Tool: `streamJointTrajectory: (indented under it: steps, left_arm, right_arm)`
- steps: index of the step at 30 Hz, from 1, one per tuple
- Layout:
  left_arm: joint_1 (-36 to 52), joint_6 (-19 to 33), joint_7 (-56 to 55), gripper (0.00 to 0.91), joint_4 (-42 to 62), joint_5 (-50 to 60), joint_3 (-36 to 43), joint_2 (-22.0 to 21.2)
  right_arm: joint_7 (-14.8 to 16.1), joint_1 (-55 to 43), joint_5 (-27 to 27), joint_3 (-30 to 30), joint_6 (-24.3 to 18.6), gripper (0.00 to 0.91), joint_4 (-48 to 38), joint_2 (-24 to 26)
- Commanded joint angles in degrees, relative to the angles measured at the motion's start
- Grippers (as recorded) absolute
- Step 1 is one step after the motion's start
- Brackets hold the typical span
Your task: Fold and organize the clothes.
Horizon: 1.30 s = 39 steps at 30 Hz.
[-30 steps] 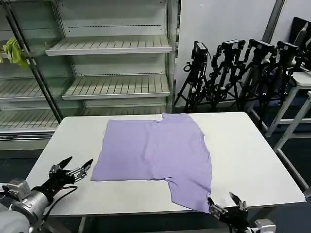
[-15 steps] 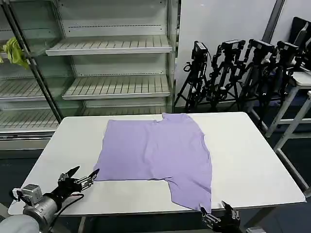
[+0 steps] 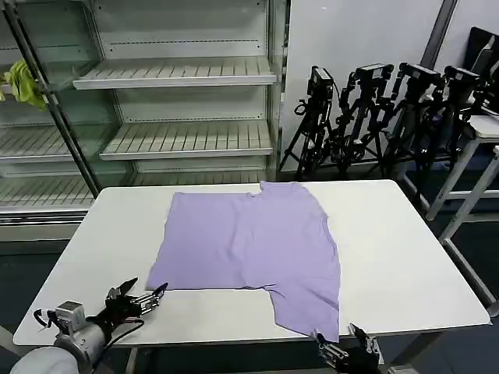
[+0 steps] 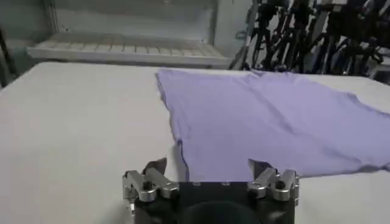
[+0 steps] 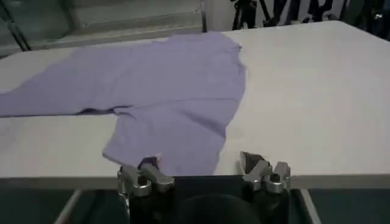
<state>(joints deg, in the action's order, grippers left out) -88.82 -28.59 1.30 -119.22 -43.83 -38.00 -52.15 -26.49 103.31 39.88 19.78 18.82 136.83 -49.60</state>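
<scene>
Hovering low at table's near edge, left end effector (image 3: 144,294) and right end effector (image 3: 343,347), fingers apart, beside T-shirt (image 3: 257,245).

Bright, even overhead light; soft shadows, wrist views slightly blurred.

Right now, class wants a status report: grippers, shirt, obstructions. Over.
Left gripper open, near T-shirt's near-left corner. Right gripper open, by its corner at the table's near edge. T-shirt flat, ungrasped. Nothing blocking.

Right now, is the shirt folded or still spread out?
Still spread out. The T-shirt lies flat on the table with a straight left edge, one flap reaching the near edge. Both pincers open, off it.
</scene>
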Motion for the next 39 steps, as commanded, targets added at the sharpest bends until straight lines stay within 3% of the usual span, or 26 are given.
streamJointTrajectory:
  steps: [1,19,21,22,24,25,26,27,29,33,39]
  left_arm:
    - [0.05,0.08,0.08,0.907,1.89,0.75,1.73,0.01]
    - [1.76,0.65,0.93,0.907,3.82,1.97,2.86,0.03]
    - [2.03,0.80,1.05,0.907,4.42,2.07,3.08,0.02]
    - [2.10,0.86,1.08,0.907,4.64,2.13,3.16,0.01]
    - [2.16,0.94,1.20,0.715,4.92,2.34,3.35,-0.03]
    - [2.13,0.94,1.32,0.504,4.92,2.43,3.40,-0.03]
    - [2.10,0.96,1.37,0.453,4.89,2.48,3.42,-0.03]
    - [2.04,0.97,1.43,0.322,4.83,2.51,3.42,0.00]
    - [1.92,1.03,1.52,0.202,4.70,2.59,3.35,0.10]
    - [1.82,1.08,1.61,0.050,4.54,2.59,3.17,0.32]
    - [1.77,1.19,1.74,0.050,4.46,2.73,3.15,0.33]
  right_arm:
    - [-0.09,0.16,0.00,-0.31,0.01,0.907,0.02,0.21]
    - [0.71,-3.41,-2.02,-3.99,0.04,0.907,-2.92,-1.92]
    - [0.90,-3.45,-2.49,-4.40,0.04,0.796,-3.04,-2.11]
    - [0.97,-3.45,-2.65,-4.47,0.03,0.786,-3.06,-2.16]
    - [1.21,-3.41,-3.27,-4.77,0.02,0.736,-3.10,-2.28]
    - [1.35,-3.34,-3.52,-4.83,0.01,0.665,-3.14,-2.36]
    - [1.47,-3.26,-3.77,-4.88,-0.01,0.635,-3.15,-2.44]
    - [1.55,-3.17,-3.92,-4.88,-0.02,0.584,-3.17,-2.47]
    - [1.66,-3.02,-4.11,-4.84,-0.06,0.554,-3.18,-2.50]
    - [1.94,-2.71,-4.56,-4.71,-0.11,0.504,-3.19,-2.60]
    - [2.30,-2.29,-4.97,-4.50,-0.26,0.413,-3.34,-2.64]
